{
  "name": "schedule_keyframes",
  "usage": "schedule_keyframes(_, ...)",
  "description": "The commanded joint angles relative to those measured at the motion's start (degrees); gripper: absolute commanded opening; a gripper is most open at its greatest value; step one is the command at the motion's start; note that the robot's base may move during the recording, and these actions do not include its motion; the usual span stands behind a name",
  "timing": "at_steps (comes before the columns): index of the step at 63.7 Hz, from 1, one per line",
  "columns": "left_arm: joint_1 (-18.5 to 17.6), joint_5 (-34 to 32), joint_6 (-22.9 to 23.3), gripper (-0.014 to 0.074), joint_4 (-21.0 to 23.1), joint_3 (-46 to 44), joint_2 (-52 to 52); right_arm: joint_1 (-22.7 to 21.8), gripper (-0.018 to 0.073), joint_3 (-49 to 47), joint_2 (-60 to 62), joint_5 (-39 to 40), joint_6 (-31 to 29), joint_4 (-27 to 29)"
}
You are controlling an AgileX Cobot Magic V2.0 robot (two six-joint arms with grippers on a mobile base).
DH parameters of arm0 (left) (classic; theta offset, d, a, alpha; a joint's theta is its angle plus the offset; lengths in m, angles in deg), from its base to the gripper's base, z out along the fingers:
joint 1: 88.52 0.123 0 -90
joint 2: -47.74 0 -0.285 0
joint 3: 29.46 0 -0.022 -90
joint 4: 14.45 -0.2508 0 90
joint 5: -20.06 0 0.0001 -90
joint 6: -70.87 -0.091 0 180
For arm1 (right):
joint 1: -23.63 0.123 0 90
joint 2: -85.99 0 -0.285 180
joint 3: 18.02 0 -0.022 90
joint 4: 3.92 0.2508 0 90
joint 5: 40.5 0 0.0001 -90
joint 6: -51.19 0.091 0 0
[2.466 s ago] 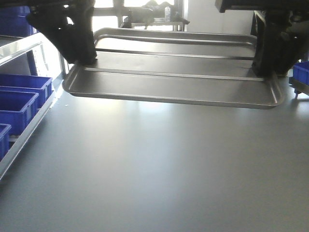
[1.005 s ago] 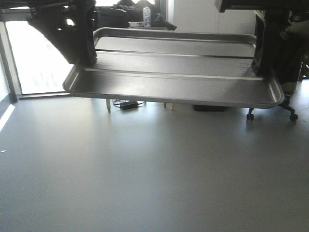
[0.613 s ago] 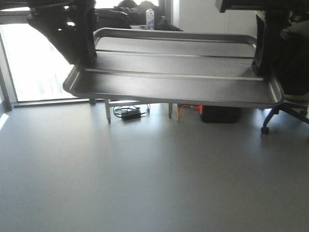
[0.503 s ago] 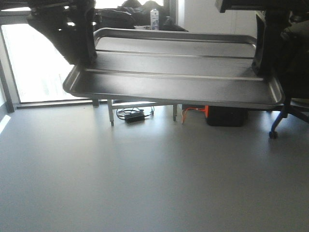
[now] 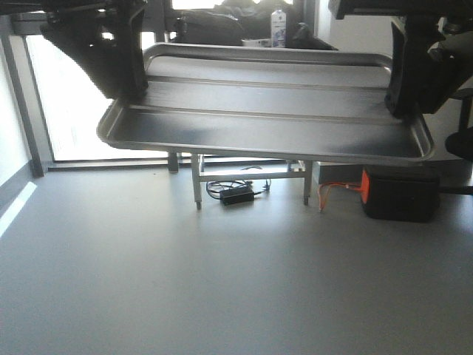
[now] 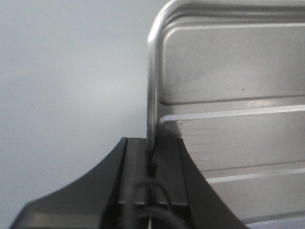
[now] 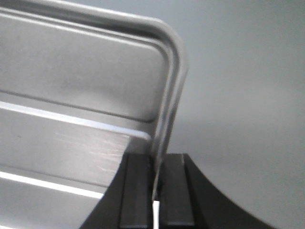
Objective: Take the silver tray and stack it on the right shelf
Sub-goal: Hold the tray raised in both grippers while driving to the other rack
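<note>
Jaws of the left gripper (image 6: 151,160) and right gripper (image 7: 157,169) are clamped on opposite end rims of the silver tray (image 5: 266,137), which is held level in the air above the floor (image 5: 222,288). Only thin rims are pinched, so I'd say uneven arm motion could twist it loose.

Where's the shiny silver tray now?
Front view: the shiny silver tray hangs above the grey floor, held at each end by the left gripper and right gripper.
</note>
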Motion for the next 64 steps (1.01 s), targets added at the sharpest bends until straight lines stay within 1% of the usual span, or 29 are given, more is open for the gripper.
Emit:
schedule_keyframes(1,-0.19,-1.84,-0.39,-0.0093,-0.39,-2.12,-2.57,-0.05,0.0058,-2.01,1.86,1.96,-1.13,-1.49)
schedule_keyframes(64,-0.19,-1.84,-0.39,-0.0093,-0.39,-2.12,-2.57,-0.05,0.0058,-2.01,1.86,1.96,-1.13,-1.49)
